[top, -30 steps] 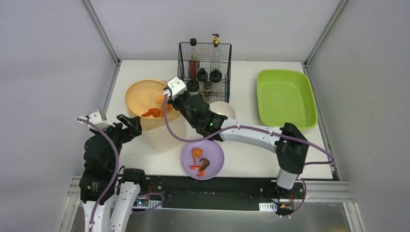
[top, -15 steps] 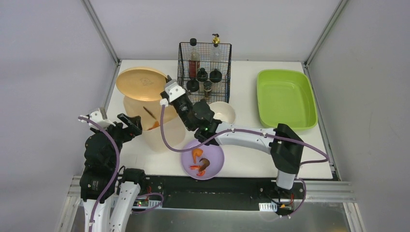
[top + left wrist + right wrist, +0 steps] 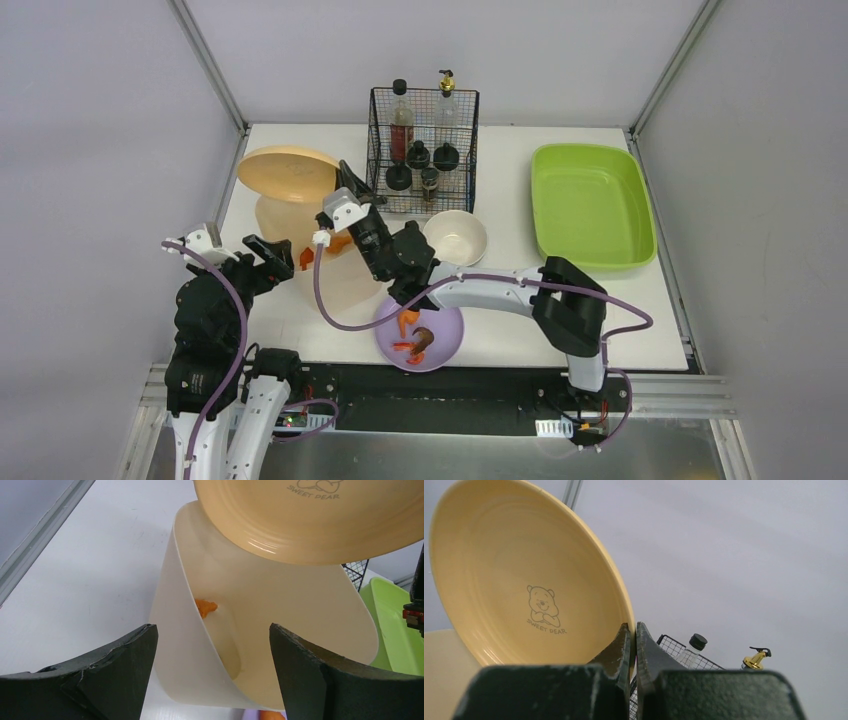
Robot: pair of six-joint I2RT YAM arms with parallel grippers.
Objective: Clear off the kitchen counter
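Observation:
The white kitchen counter (image 3: 520, 300) holds a tall cream bin (image 3: 345, 285) at the left. My right gripper (image 3: 345, 183) is shut on the rim of a yellow plate (image 3: 285, 172) and holds it steeply tilted over the bin's far edge; in the right wrist view the plate (image 3: 524, 580) has a bear print and my fingers (image 3: 633, 635) pinch its rim. My left gripper (image 3: 270, 255) is open and empty beside the bin's left wall. Its wrist view shows the gripper (image 3: 212, 670), the bin (image 3: 280, 610) and an orange scrap (image 3: 206, 607) inside.
A purple plate (image 3: 447, 338) with food scraps (image 3: 410, 335) lies near the front edge under the right arm. A white bowl (image 3: 455, 237) sits behind it. A wire basket (image 3: 425, 140) of bottles stands at the back. A lime-green tub (image 3: 590, 205) lies at the right.
The right gripper tipped the yellow plate from face-up to steeply tilted and raised it a little. The orange scraps slid off it into the bin. The left arm has not moved.

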